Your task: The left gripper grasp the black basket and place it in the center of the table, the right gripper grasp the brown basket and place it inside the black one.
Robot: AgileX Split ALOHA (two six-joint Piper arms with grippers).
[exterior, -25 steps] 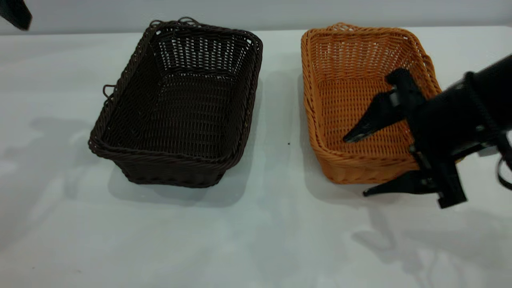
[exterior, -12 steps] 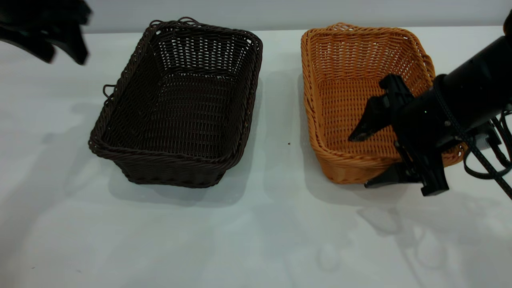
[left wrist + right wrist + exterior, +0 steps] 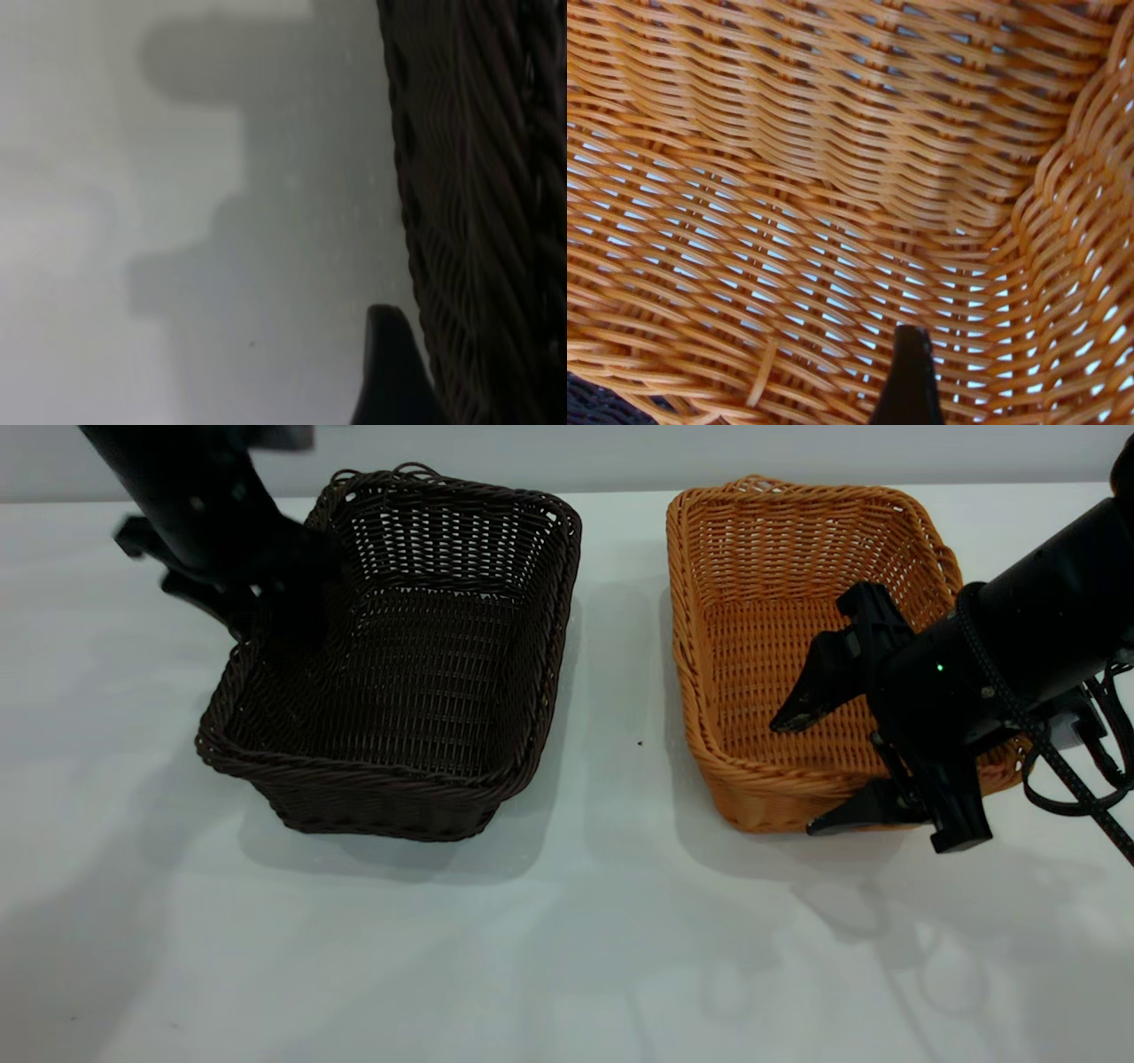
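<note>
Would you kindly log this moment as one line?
left hand: at black basket rim | right hand: open, straddling brown basket wall | baskets apart

On the table (image 3: 567, 957), the black basket (image 3: 399, 664) lies left of the brown basket (image 3: 797, 646), apart.

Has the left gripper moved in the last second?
Yes. The left gripper came in from the upper left corner, down and rightward, to the black basket's left rim; that basket hasn't shifted.
</note>
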